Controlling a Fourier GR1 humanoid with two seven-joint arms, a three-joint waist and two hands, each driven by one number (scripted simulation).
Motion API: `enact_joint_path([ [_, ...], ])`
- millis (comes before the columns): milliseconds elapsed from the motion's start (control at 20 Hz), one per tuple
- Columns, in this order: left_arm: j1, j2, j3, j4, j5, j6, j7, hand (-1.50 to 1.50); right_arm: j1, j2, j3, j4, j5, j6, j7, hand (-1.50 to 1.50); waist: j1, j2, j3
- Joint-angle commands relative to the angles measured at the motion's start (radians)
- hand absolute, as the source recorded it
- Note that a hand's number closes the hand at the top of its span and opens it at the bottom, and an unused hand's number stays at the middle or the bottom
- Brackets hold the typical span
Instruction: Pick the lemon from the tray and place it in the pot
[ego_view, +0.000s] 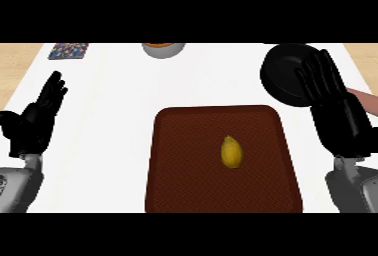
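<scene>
A yellow lemon (231, 152) lies on the dark brown tray (184, 175), right of the tray's middle. The black pot (284, 70) stands at the far right of the white counter, partly hidden by my right hand (341, 122). That hand is open, fingers straight and pointing up over the pot's right side, to the right of the tray and apart from the lemon. At the left edge my left hand (33, 122) rests open with fingers up, well away from the tray.
A bowl with an orange inside (164, 49) sits at the counter's far edge, centre. A colourful patterned card (69, 50) lies at the far left corner. A pinkish handle (363, 100) sticks out right of the pot. Wooden floor shows at both sides.
</scene>
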Motion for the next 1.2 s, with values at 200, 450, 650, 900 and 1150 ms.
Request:
enact_joint_path([
  [200, -0.094, -0.111, -0.010, -0.086, 0.050, 0.023, -0.045, 0.00, -0.180, -0.108, 0.015, 0.104, -0.205, 0.470, -0.064, 1.50, 0.075, 0.015, -0.041],
  [450, -0.101, -0.157, -0.008, -0.090, 0.084, 0.026, -0.042, 0.00, -0.142, -0.314, 0.023, 0.261, 0.186, 0.570, -0.349, -1.50, 0.058, 0.026, -0.041],
  [650, -0.106, -0.163, -0.006, -0.111, 0.099, 0.029, -0.008, 0.00, -0.141, -0.347, 0.038, 0.316, 0.279, 0.688, -0.673, -1.50, 0.053, 0.016, -0.040],
  [900, -0.098, -0.165, 0.003, -0.105, 0.086, 0.039, -0.025, 0.00, -0.183, -0.420, 0.095, 0.482, 0.537, 0.667, -0.944, -1.50, 0.050, 0.012, -0.043],
  [1150, -0.087, -0.194, -0.031, -0.149, 0.065, 0.063, 0.009, 0.00, -0.307, -0.438, 0.222, 0.573, 0.718, 0.597, -0.926, -1.50, 0.049, 0.005, -0.046],
])
